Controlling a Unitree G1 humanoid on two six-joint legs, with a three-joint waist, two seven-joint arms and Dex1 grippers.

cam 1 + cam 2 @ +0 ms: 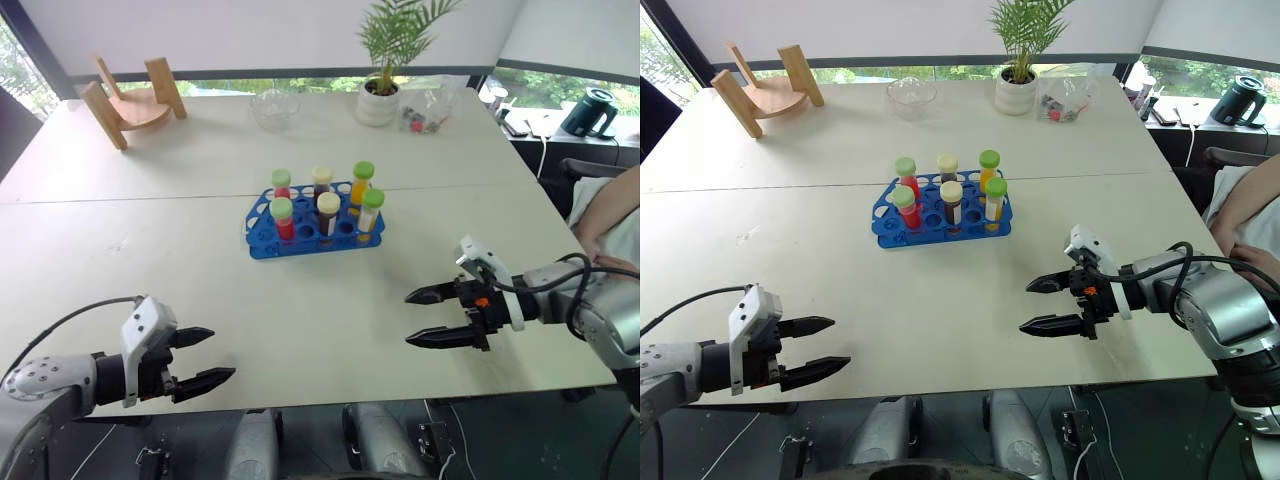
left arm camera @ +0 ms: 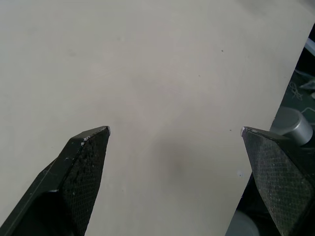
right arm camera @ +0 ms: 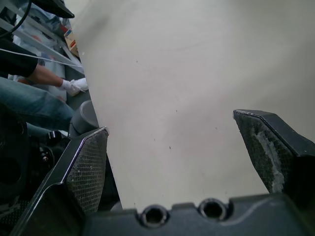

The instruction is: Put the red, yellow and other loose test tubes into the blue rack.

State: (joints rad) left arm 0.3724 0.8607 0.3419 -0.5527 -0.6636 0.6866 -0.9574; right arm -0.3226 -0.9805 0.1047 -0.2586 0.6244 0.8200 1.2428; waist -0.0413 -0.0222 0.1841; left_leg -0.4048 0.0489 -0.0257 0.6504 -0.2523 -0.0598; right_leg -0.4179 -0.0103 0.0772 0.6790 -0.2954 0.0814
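The blue rack [image 1: 262, 240] stands in the middle of the pale table [image 1: 130, 260]. Several capped test tubes stand upright in it: red ones [image 1: 284, 222] on its left, brown ones [image 1: 327, 214] in the middle, yellow-orange ones [image 1: 370, 213] on its right. No tube lies loose on the table. My left gripper [image 1: 222, 354] hovers open and empty near the table's front left edge, well short of the rack. My right gripper [image 1: 407, 320] is open and empty at the front right, pointing left. In the left wrist view its fingers [image 2: 83, 167] spread wide over bare tabletop.
A curved wooden stand [image 1: 135, 100] sits at the back left. A glass bowl [image 1: 274, 108], a potted plant [image 1: 380, 95] and a clear bag [image 1: 428, 110] line the far edge. A person's arm [image 1: 610, 235] is at the right edge. A person's foot in a white shoe shows beyond the table's edge.
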